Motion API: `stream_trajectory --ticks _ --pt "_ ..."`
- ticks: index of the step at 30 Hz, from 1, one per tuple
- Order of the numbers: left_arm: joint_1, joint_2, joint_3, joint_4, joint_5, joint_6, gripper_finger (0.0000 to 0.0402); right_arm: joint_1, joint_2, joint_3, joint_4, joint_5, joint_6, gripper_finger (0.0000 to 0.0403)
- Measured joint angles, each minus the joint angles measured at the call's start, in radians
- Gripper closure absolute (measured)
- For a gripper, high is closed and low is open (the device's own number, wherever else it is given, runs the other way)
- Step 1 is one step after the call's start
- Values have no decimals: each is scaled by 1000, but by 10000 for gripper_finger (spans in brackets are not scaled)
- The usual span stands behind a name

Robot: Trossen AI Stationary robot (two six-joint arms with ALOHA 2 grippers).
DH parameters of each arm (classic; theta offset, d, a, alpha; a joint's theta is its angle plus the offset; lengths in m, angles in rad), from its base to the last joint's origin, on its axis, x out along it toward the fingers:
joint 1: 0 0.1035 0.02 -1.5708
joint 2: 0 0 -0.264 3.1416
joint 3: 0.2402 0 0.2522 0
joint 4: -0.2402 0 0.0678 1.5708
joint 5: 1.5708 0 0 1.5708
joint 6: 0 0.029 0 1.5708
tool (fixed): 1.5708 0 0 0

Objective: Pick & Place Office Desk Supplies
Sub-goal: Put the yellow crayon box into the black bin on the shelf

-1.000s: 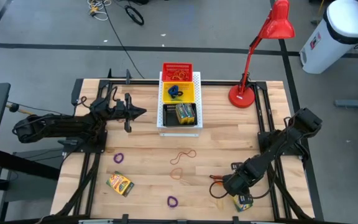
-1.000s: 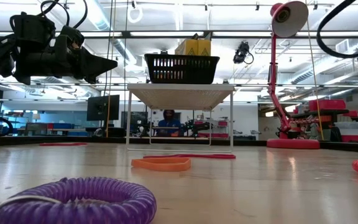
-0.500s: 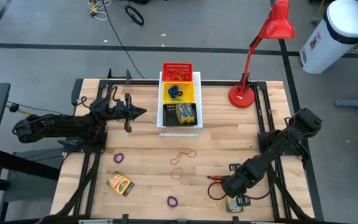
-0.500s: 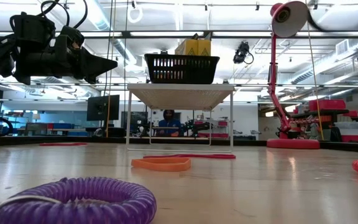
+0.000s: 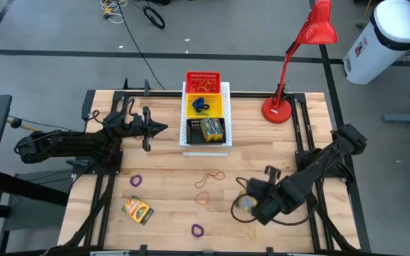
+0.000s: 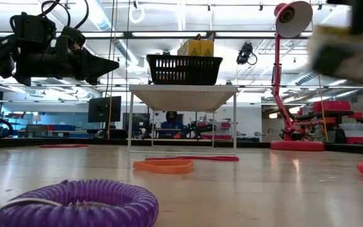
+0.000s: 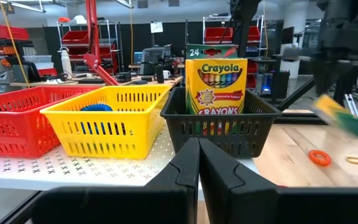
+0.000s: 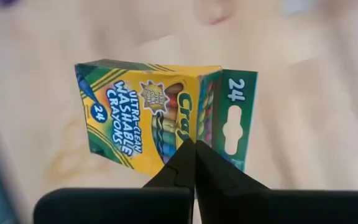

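Presently the right end effector (image 5: pixel 251 206) is over the near right part of the wooden surface (image 5: pixel 169 181), its fingers (image 8: pixel 185 163) pinched on a yellow-and-green crayon box (image 8: pixel 160 121). In the right wrist view the box hangs clear above the wood, gripped near its flap end. In the high view it appears only as a blur at the fingertips (image 5: pixel 245 204), and in the low view as a blurred yellow shape at upper right (image 6: pixel 345 53).

The left end effector (image 5: pixel 164 129) is held above the far left part of the surface, fingers (image 7: pixel 219 171) pressed together, carrying nothing, pointing toward the baskets.

Three baskets sit in a row on a white perforated board (image 5: pixel 224 89) at far centre: a red basket (image 5: pixel 203 80) farthest, a yellow basket (image 5: pixel 203 106) in the middle, a black basket (image 5: pixel 206 131) nearest. The black basket contains two upright crayon boxes (image 7: pixel 215 86).

Loose items on the surface: a second crayon box (image 5: pixel 138 210) at near left, a purple loop (image 5: pixel 135 180) beyond it, another purple loop (image 5: pixel 197 230) at the near edge, an orange loop (image 5: pixel 203 198) near centre, and a thin rubber band (image 5: pixel 211 178) just beyond that. A red desk lamp (image 5: pixel 301 53) stands at the far right corner.
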Motion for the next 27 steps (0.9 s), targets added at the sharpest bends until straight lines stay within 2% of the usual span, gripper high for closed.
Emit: stream_trajectory --ticks 5,10,15,21,27 --pt "0 0 0 1 0 0 388 -35 100 42 -147 107 38 398" --pt "0 0 0 -1 -1 0 388 -70 259 88 -196 182 39 398" --pt "0 0 0 0 -1 0 388 -72 407 177 -337 287 39 398" --pt "0 0 0 1 -1 0 388 -65 491 257 -339 434 31 398" --pt "0 0 0 0 0 0 388 -55 559 271 -345 506 -22 398"
